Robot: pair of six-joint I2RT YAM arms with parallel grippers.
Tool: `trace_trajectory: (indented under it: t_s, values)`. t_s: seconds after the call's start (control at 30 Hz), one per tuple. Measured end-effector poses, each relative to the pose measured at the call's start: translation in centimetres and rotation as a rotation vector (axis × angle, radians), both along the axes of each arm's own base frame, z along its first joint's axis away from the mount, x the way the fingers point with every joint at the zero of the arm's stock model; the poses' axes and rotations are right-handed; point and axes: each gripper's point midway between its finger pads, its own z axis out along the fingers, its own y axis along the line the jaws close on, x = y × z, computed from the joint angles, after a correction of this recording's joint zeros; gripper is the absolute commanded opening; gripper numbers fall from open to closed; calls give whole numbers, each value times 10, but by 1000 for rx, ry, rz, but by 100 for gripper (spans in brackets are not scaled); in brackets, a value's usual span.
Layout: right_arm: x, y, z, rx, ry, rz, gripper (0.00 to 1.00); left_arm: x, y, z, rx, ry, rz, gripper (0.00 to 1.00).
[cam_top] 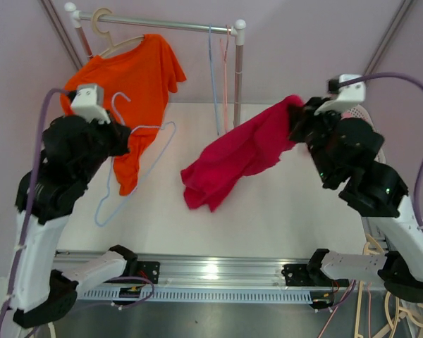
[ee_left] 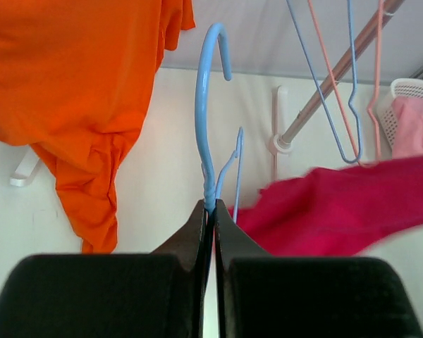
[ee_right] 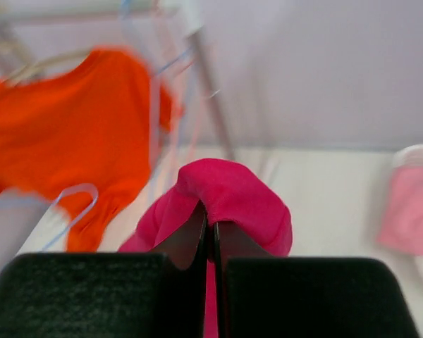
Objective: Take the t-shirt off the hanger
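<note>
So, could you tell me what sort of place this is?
Likely a lab bench for laundry handling: a clothes rail with an orange t-shirt, a white table, plain walls.

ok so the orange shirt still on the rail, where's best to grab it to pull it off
Pinch the orange t-shirt at its bunched lower end, coming from the near side. There the cloth hangs free and gathered narrow, well below the cream hanger, so a pinch would likely catch fabric only.
</note>
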Motion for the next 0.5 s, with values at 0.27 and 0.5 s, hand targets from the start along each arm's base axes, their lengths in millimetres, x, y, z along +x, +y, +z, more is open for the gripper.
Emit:
trace_trajectory:
  t_s: [0.27,0.5]
  values:
    - [75,-100,70,-103,-201,-453,0,89,-27,1,14,49,-3,1]
    - [192,-157,97,-170,-276,-649,0,147,-31,28,-11,-40,31,1]
